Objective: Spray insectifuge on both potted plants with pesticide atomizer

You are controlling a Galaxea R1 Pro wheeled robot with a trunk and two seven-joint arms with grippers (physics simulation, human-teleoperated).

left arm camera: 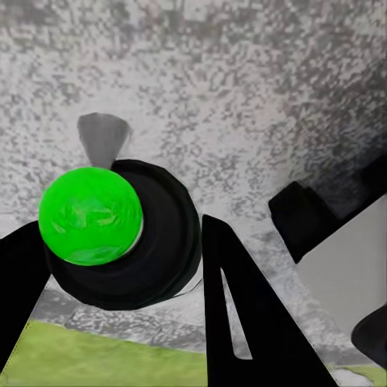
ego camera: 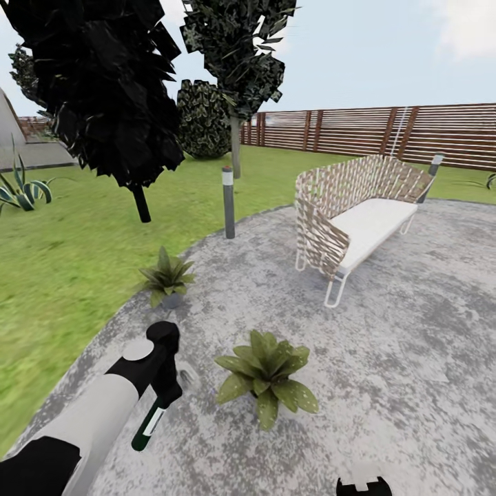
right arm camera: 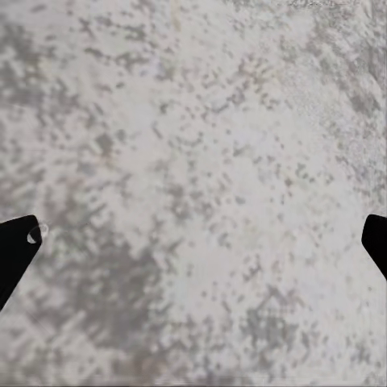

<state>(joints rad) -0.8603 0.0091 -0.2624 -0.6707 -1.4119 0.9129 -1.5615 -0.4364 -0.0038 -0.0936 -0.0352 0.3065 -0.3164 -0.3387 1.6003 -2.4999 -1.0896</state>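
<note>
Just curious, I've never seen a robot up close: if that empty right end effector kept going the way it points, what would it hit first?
Probably just the paved patio; the right end effector looks open with nothing between.

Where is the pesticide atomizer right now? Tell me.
In the head view, the pesticide atomizer hangs low on the left, clamped in the left gripper above the paved patio, just left of the nearer potted plant.
</note>
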